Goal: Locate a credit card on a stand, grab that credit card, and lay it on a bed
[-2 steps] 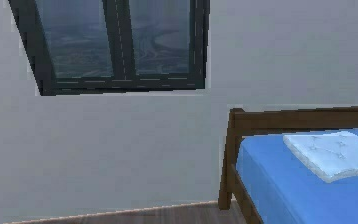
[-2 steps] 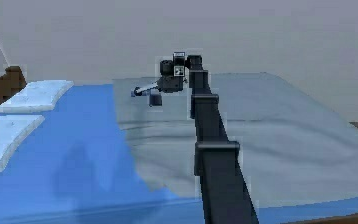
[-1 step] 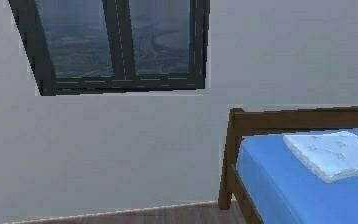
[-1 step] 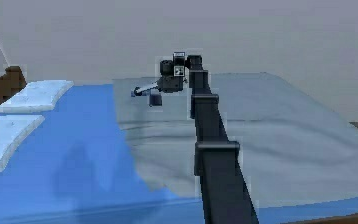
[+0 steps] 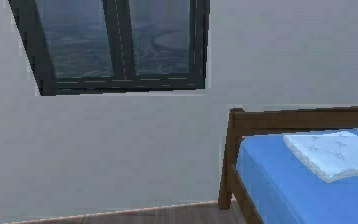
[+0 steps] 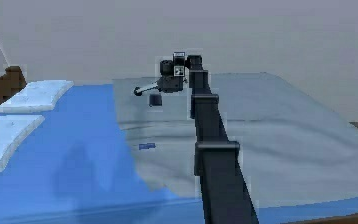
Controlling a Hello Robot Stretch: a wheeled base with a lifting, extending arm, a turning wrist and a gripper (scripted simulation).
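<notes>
**Hovering my arm [image 6: 215,150] out over the bed [image 6: 287,125], trying to get this card laid down properly**

In the arm side view I'm seeing a small dark-blue sliver [image 6: 147,147] lying on the covers, a bit below where my jaws are hanging. I'm guessing that's the credit card, but it's too tiny to be sure. If I'm carrying anything, I'm thinking the trick is going low and letting go close to the covers, well in from the edge, so nothing is sliding off. I can't tell whether my jaws are spread or pressed together, or whether they're holding anything, since the grey blanket is sitting right behind them. There's also a dark little blob [image 6: 156,100] by the jaws that I'm not making out. The pillows [image 6: 32,98] are sitting up by the headboard [image 6: 9,78], well apart from the sliver.
</notes>
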